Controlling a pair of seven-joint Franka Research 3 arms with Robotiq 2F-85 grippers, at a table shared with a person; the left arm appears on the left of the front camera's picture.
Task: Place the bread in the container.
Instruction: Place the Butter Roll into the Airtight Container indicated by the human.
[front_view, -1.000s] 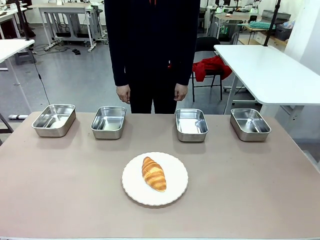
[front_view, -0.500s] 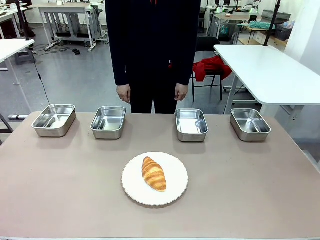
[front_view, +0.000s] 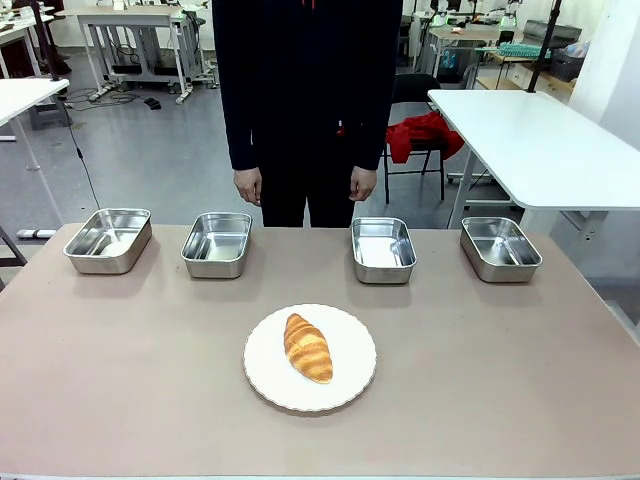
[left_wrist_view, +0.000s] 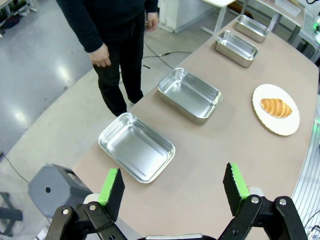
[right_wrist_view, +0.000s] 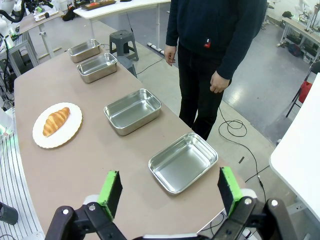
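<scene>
A golden-brown croissant (front_view: 308, 347) lies on a round white plate (front_view: 268, 382) near the table's middle; it is also in the left wrist view (left_wrist_view: 276, 107) and the right wrist view (right_wrist_view: 55, 121). Several empty steel trays stand in a row along the far edge (front_view: 108, 240) (front_view: 217, 243) (front_view: 382, 249) (front_view: 500, 248). My left gripper (left_wrist_view: 173, 189) is open, high over the table's left end. My right gripper (right_wrist_view: 169, 192) is open, high over the right end. Neither holds anything.
A person in dark clothes (front_view: 305, 100) stands at the far side with both hands hanging down (front_view: 246, 186) (front_view: 361, 184). A grey stool (left_wrist_view: 55, 184) stands beside the table's left end. A white table (front_view: 540, 140) stands at the right.
</scene>
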